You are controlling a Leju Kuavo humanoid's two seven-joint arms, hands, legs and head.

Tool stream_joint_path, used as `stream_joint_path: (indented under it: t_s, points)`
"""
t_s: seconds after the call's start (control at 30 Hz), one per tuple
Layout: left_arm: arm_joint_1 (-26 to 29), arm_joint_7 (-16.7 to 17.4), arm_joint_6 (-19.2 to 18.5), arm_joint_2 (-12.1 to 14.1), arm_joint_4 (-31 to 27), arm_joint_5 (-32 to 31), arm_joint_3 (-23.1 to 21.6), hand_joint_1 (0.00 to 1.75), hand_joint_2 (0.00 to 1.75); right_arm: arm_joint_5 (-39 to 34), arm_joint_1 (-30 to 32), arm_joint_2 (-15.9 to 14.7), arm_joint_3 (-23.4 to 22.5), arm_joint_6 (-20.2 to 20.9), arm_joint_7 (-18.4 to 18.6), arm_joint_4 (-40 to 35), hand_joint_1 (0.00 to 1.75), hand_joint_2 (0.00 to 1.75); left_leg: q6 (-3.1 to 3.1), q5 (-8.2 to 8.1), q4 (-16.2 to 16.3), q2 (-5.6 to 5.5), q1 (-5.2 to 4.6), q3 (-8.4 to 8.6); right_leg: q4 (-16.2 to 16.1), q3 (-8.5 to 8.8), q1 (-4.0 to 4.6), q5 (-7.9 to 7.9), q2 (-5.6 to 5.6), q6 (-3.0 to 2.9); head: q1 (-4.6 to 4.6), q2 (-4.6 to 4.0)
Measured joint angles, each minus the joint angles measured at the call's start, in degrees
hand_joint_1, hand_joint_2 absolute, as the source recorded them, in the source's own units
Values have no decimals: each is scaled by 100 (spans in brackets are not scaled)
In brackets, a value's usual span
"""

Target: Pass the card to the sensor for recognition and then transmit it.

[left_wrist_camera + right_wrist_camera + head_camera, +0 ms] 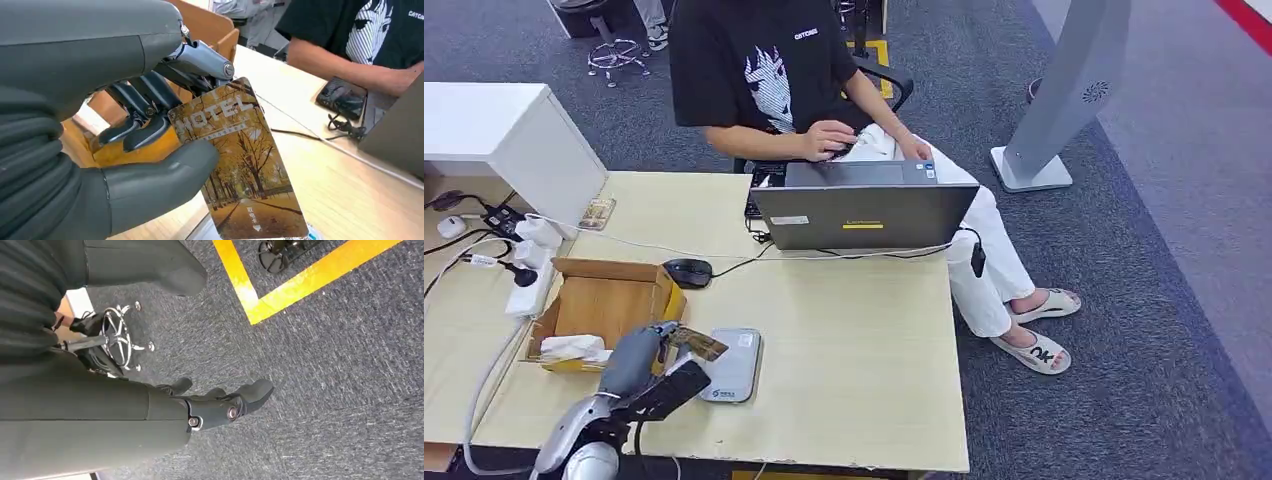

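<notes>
Left hand (125,150) pinches the autumn-photo hotel card (240,165) right over the flat grey sensor pad (734,365); recognition looks underway, handing it on remains. Right hand (220,405) hangs loosely spread, holding nothing.

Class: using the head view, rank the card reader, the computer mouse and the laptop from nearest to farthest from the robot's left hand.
From the left hand:
1. Card reader, grey, right beside the hand.
2. Computer mouse, black, farther up the table past the cardboard box.
3. Laptop, at the far edge, by the seated person.

A person (774,70) sits at a laptop (864,212) — mouse (688,271) beside an open cardboard box (604,303).
</notes>
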Motion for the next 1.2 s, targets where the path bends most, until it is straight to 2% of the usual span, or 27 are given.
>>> stream_joint_path:
  t_s: [0.3,0.47,0.53,0.63,0.7,0.8,0.93,0.97,1.0,1.07,1.1,1.13,1.2]
  points:
    - [-197,55,177,221,-347,-225,61,175,175,118,0,-2,-15,-55,9,0,0,175,-1,1,0,0,1,0,1,-1,1,0,0,-1,0,0]
    - [-471,253,201,438,-652,-234,228,175,175,166,4,-2,-59,-54,0,0,0,175,-4,5,0,-2,5,-4,1,-2,5,3,-2,-3,0,0]
    - [-680,443,264,623,-762,-501,381,175,175,188,1,-2,-87,-55,2,0,0,175,-5,6,0,0,5,-3,4,-2,5,3,-1,-5,0,0]
    - [-906,669,415,905,-855,-1238,595,175,175,240,11,-2,-103,-55,11,0,0,175,-5,7,0,0,6,-2,5,-4,7,4,0,-6,0,0]
    - [-1002,671,415,1036,-883,-1283,717,175,175,245,6,-2,-114,-55,20,0,0,175,-5,7,0,1,7,-1,5,-4,7,4,1,-7,0,0]
    - [-1087,669,415,1086,-892,-1200,818,175,175,273,3,-2,-129,-55,39,0,0,175,-5,6,-1,-1,7,-3,5,-2,7,3,-1,-6,2,0]
    - [-1087,774,540,1169,-892,-1567,883,175,175,341,4,-2,-144,-55,55,0,0,175,-5,6,0,6,5,-4,3,-3,6,4,4,-6,2,0]
    - [-1084,785,579,1171,-892,-1606,894,108,175,361,4,-2,-151,-55,55,0,0,175,-5,6,0,7,5,-4,3,-4,6,4,5,-6,0,0]
    - [-1080,787,625,1167,-892,-1628,914,89,175,365,3,-2,-159,-57,55,0,0,175,-5,6,0,7,5,-4,3,-4,6,4,6,-6,0,0]
    - [-1058,785,792,1154,-892,-1685,936,93,175,398,2,-2,-181,-68,52,0,0,175,-6,5,0,7,5,-4,3,-5,6,4,7,-6,0,0]
    - [-1048,774,902,1130,-892,-1718,957,63,175,422,3,-2,-194,-72,52,0,0,175,-6,5,0,7,5,-4,3,-5,6,4,7,-6,0,0]
    - [-1036,763,990,1099,-894,-1733,981,0,175,431,3,-2,-210,-81,50,0,0,175,-6,4,0,6,5,-5,3,-5,6,3,6,-6,0,0]
    - [-992,737,1076,1062,-901,-1749,1003,0,175,446,2,-2,-236,-83,48,0,0,175,-6,4,0,5,5,-5,2,-5,6,2,5,-5,0,0]
